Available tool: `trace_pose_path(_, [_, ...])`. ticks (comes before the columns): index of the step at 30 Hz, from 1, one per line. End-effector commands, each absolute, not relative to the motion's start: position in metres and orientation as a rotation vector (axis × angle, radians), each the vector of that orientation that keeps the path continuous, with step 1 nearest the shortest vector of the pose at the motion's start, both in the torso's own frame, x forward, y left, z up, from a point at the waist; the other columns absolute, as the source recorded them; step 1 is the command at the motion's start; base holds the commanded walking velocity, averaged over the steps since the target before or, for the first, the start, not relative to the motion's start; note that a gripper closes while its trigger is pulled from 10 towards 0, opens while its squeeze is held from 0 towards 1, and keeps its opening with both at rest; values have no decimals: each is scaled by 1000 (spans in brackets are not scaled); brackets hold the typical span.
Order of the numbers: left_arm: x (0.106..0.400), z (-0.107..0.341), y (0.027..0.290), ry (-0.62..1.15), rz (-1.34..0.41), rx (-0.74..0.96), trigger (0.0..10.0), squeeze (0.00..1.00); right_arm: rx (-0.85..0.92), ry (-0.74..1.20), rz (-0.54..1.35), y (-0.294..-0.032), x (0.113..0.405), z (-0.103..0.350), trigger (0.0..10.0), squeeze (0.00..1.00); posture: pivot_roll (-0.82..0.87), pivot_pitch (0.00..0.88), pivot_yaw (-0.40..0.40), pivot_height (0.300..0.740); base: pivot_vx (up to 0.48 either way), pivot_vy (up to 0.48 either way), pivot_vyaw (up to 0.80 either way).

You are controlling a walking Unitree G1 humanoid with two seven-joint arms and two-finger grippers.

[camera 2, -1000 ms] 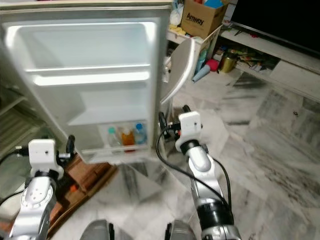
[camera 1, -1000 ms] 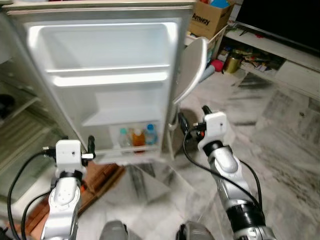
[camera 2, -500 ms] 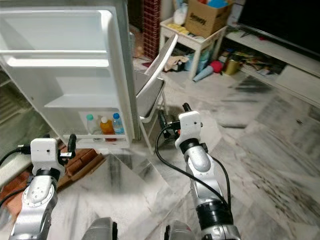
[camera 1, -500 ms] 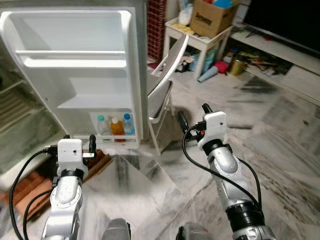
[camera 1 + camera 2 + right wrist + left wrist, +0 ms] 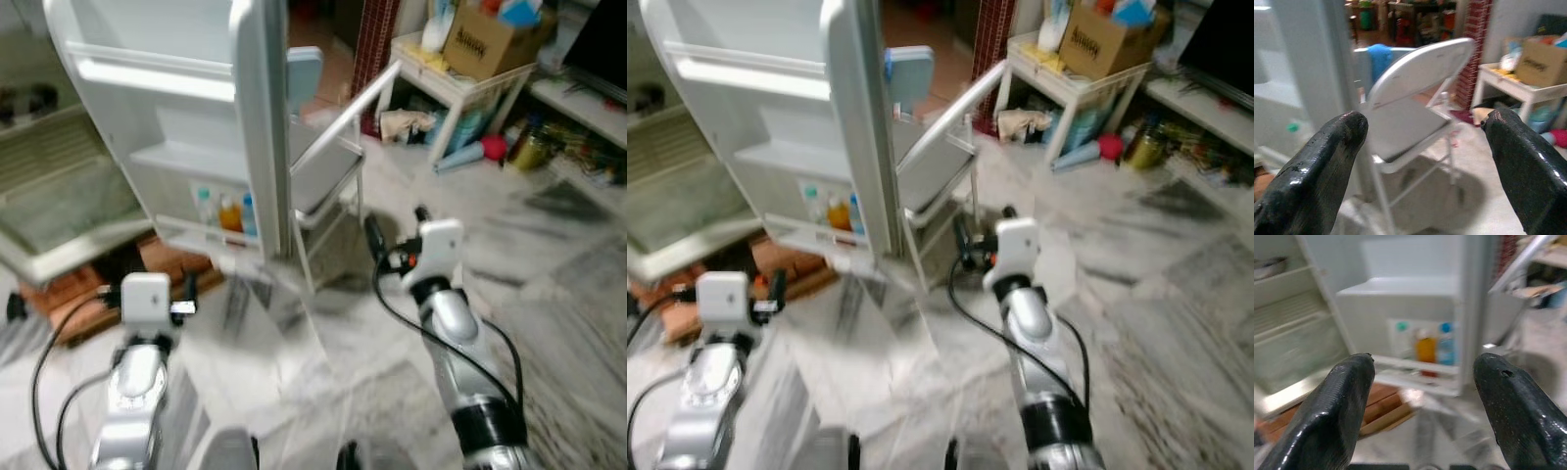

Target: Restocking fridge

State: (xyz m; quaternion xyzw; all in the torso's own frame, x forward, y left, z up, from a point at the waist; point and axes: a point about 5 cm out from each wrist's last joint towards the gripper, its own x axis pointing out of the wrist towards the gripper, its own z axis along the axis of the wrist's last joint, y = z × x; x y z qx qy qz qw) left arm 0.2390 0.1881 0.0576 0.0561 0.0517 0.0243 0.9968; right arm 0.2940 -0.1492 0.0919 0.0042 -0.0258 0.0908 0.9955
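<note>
Three bottles (image 5: 1425, 343) stand side by side in the open fridge door's lowest shelf (image 5: 1418, 366)

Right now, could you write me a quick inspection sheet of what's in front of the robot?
Surface: marble floor, bare near the robot.
Job's things: fridge door open; three bottles in its bottom rack.
Clutter: folding chair beside the door; cardboard box on a white side table.
Grippers: left gripper open, empty; right gripper open, empty.
Cables: black cable along the right arm.
Surroundings: brick pillar behind the chair.
</note>
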Motion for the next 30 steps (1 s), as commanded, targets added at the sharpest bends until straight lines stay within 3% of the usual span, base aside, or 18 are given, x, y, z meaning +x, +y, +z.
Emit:
trace_pose_path(1, [241, 63, 196, 79, 63, 130, 10000, 0, 16, -79, 208, -143, 298, 100, 10000, 0, 57, 99, -1, 740, 0, 0, 0])
trace_pose_path(13, [241, 65, 192, 58, 37, 121, 10000, 0, 34, -118, 260, -134, 303, 108, 10000, 0, 61, 95, -3, 740, 163, 0, 528])
trace_pose_path(30, [241, 64, 190, 53, 32, 104, 10000, 0, 27, -116, 273, -132, 306, 109, 10000, 0, 63, 94, -12, 740, 443, 0, 0])
